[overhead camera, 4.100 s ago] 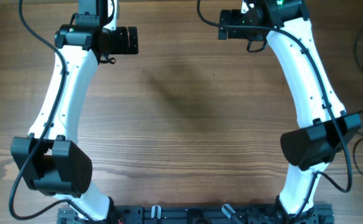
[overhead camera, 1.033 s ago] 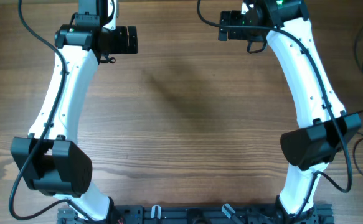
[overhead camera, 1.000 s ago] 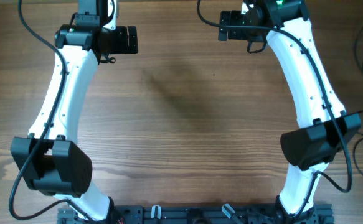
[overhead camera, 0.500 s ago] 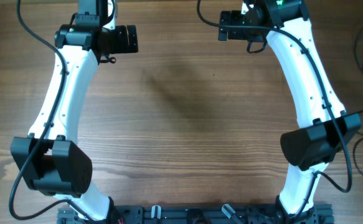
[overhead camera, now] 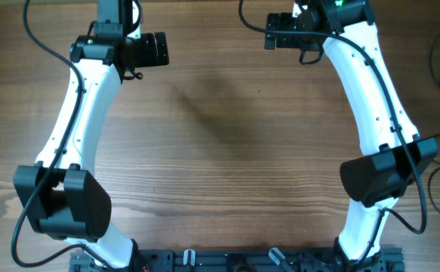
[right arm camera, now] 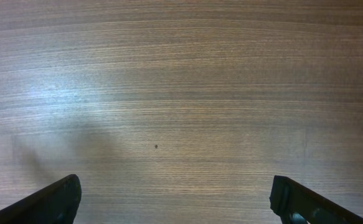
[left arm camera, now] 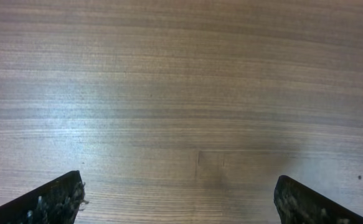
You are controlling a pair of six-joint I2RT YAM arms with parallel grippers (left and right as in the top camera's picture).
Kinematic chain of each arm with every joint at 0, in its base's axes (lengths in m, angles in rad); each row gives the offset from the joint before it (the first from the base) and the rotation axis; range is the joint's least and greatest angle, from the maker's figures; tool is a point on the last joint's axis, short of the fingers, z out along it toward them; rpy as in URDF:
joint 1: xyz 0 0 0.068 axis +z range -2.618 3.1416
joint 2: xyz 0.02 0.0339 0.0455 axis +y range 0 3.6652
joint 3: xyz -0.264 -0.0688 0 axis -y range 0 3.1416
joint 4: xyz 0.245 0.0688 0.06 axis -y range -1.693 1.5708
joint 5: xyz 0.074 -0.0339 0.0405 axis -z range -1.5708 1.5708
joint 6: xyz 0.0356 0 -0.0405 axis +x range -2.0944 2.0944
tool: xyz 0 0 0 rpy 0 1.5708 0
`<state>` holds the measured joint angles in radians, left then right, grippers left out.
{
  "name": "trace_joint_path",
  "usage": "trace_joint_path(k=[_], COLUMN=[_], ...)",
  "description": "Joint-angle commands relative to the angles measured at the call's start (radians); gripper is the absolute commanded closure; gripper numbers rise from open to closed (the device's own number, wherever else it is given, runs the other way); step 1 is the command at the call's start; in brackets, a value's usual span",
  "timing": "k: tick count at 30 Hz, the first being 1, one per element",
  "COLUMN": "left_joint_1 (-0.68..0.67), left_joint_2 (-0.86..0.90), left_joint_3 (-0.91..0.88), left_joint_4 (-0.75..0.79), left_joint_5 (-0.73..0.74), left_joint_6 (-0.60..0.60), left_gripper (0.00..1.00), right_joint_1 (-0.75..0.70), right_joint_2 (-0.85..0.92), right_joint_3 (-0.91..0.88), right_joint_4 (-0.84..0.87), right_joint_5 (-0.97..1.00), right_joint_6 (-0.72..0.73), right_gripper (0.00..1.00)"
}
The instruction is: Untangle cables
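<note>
Fingers (left arm camera: 44,202) L+R spread wide over wood tbl (overhead camera: 227,136).

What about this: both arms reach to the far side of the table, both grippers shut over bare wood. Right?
No: both are open, not shut. The left wrist view shows the left gripper with fingers wide apart; the right wrist view shows the right gripper likewise. The rest holds.
</note>
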<state>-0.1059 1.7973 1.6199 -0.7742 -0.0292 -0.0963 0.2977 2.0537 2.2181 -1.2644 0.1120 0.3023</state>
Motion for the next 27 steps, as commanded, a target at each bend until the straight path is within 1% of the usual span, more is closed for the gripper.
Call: trace_joint_path(k=[1,13,27], left_joint_1=[-0.008,-0.012,-0.012], left_joint_2=[-0.071,-0.241,-0.529], left_joint_3=[-0.044,-0.247,-0.569], left_joint_4=[0.034,0.180,0.402], left_joint_5=[-0.006,-0.006,-0.006], left_joint_6=[-0.018,-0.044,-0.071], left_gripper=[0.00,0.00,0.00], right_joint_1=[0.004,0.004,0.004], right_joint_2=[0.013,0.013,0.013], right_joint_3=[-0.002,-0.002,-0.002], right_joint_4=[-0.001,-0.001,-0.001], right_joint_5=[-0.013,-0.013,-0.013], right_joint_6=[0.014,0.014,0.014], right_gripper=[0.00,0.00,0.00])
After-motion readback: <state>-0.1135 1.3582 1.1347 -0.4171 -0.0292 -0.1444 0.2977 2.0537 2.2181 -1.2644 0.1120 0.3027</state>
